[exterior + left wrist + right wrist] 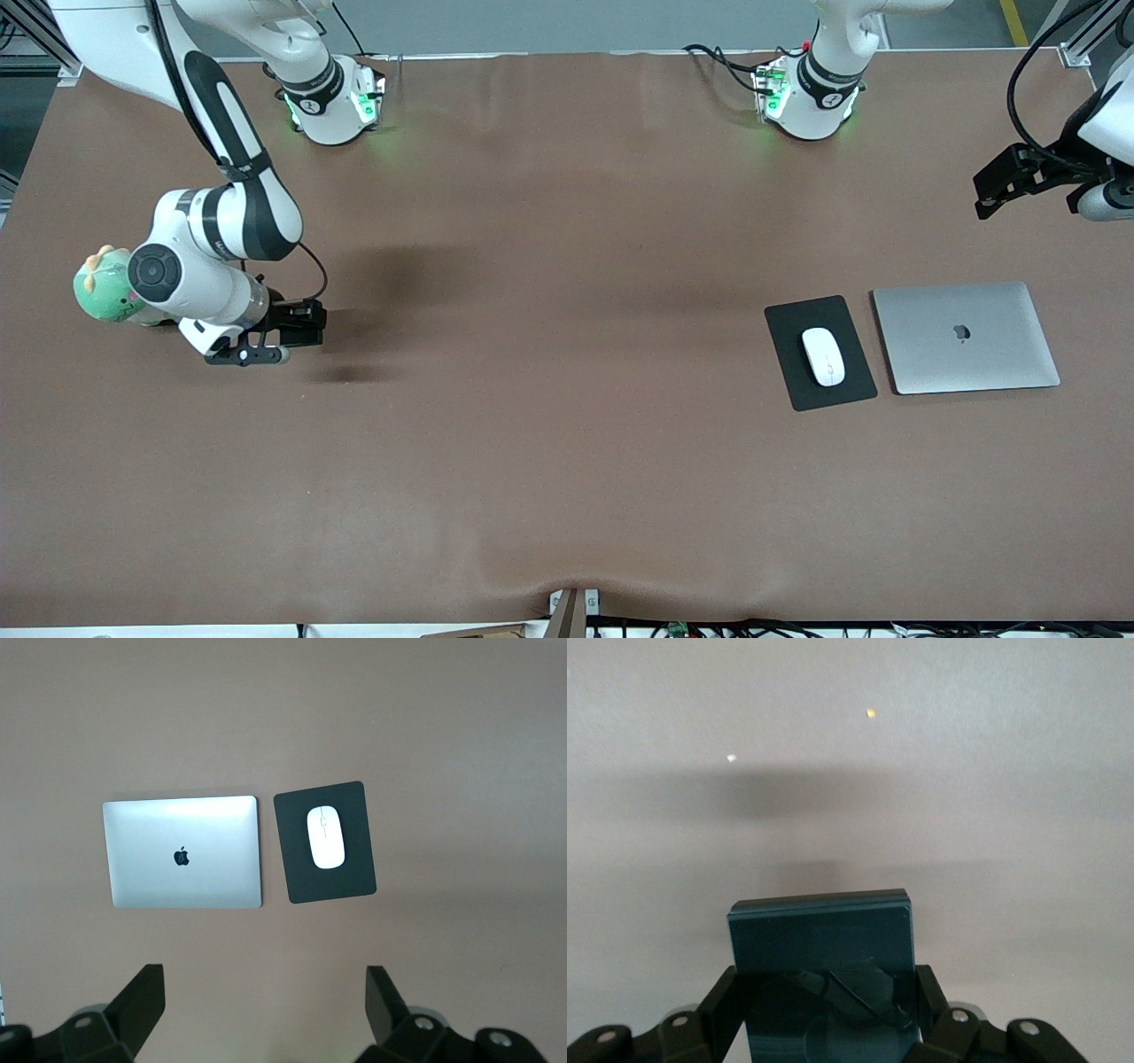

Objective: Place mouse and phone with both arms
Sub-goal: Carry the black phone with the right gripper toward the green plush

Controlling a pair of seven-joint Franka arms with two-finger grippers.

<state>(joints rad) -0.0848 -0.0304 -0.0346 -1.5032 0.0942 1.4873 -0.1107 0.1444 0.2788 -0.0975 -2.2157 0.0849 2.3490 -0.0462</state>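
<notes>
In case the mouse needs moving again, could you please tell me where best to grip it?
Grip the small glossy white oval mouse across its narrow middle from straight above; it lies flat on the flat black mouse pad, long sides exposed.

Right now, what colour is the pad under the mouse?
Black mouse pad under the white mouse, clearest in the left wrist view.

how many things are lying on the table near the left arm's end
3: a black mouse pad, the white mouse resting on that pad, and a closed silver laptop beside the pad, toward the left arm's end of the table. Nothing seems hidden there.
</notes>
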